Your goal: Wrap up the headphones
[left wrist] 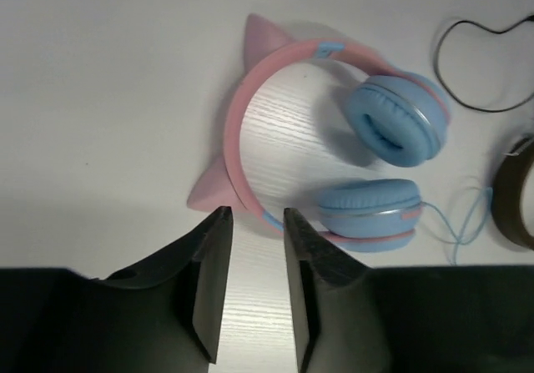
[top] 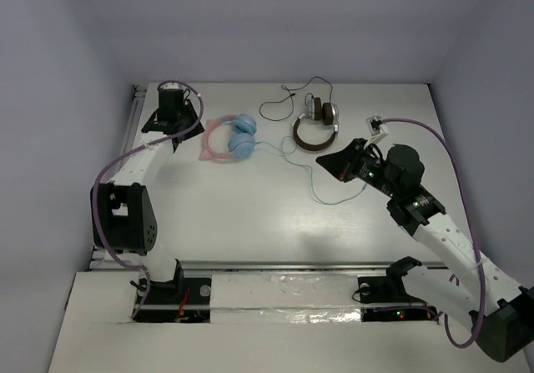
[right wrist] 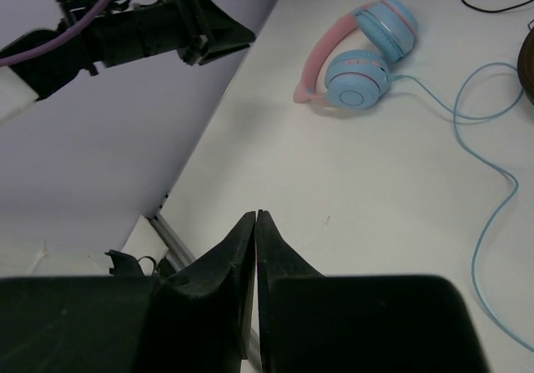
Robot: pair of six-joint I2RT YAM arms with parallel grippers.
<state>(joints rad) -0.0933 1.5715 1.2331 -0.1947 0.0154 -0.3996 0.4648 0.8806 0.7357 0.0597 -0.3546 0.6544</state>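
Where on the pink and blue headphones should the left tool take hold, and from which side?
Grip the pink headband, on the bare arc between its two ears. The headphones lie flat, so come down from above, fingers across the band. The band is thin there; the cups look too wide for the left tool.

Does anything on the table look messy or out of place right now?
The light blue cable of the pink-and-blue headphones lies unwound, trailing in loose curves towards the right tool. The brown headphones also have a loose dark cable. Nothing looks damaged.
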